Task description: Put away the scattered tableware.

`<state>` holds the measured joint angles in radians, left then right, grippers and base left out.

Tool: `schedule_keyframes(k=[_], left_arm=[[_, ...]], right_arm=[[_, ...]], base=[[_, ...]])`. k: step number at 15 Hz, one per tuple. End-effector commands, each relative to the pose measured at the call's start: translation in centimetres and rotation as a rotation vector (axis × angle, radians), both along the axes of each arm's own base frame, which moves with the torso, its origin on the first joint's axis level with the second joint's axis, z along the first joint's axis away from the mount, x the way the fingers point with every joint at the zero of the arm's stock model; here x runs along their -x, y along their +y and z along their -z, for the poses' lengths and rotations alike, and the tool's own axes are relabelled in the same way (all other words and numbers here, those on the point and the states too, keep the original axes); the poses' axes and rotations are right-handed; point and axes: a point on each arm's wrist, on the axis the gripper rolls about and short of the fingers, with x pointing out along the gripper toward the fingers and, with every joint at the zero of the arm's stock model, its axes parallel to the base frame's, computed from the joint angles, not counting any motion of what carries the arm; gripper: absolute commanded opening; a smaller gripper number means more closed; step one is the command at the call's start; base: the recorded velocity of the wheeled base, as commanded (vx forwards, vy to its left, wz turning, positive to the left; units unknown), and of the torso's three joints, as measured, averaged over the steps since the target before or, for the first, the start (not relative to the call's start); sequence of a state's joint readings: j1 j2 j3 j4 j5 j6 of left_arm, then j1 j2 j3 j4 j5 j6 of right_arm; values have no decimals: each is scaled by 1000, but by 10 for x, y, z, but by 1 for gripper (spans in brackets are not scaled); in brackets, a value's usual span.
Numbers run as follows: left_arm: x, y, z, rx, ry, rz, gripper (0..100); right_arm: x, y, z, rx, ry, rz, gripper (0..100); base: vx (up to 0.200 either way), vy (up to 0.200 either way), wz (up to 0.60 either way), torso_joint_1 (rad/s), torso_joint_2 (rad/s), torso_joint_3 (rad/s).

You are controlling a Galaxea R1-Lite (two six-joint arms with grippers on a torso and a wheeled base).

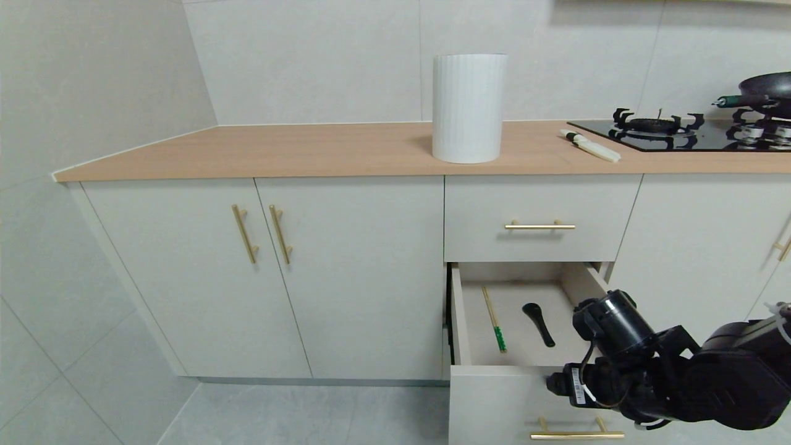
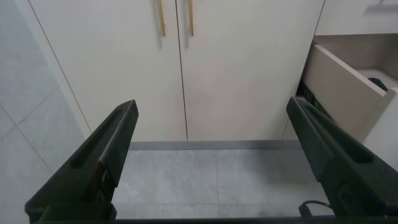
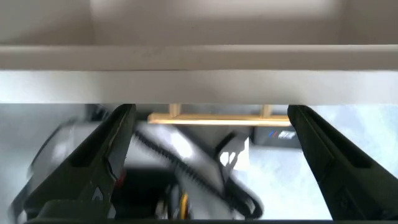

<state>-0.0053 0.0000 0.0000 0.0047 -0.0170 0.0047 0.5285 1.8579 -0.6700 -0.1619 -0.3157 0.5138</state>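
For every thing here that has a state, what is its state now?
top drawer: shut.
second drawer: open, chopsticks and black spoon inside.
cabinet doors: shut.
white canister: upright.
left gripper: open, empty.
right gripper: open, empty.

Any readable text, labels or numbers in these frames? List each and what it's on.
White sticker on the right arm: print too small to read.
Coloured mark on a dark box under the drawer front: blurred, unreadable.
White canister, chopsticks, black spoon, cabinet fronts: no text.
Nothing legible anywhere.
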Motion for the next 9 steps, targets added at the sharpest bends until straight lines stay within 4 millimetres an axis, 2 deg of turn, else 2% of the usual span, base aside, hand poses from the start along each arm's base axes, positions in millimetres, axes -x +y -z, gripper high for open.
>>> schedule_keyframes(k=[1, 3, 5, 9], left_arm=[[0, 0, 0, 0, 0, 1, 100], [0, 0, 0, 0, 0, 1, 100], [0, 0, 0, 0, 0, 1, 100], [0, 0, 0, 0, 0, 1, 100]], right_arm=[[-4, -2, 4, 6, 6, 14, 100], [-13, -2, 2, -8, -32, 20, 100], [-30, -6, 5, 11, -40, 24, 100], [-75, -8, 12, 20, -70, 46, 100]], base=[[0, 0, 0, 0, 0, 0], [0, 0, 0, 0, 0, 0], [0, 0, 0, 0, 0, 0], [0, 0, 0, 0, 0, 0]])
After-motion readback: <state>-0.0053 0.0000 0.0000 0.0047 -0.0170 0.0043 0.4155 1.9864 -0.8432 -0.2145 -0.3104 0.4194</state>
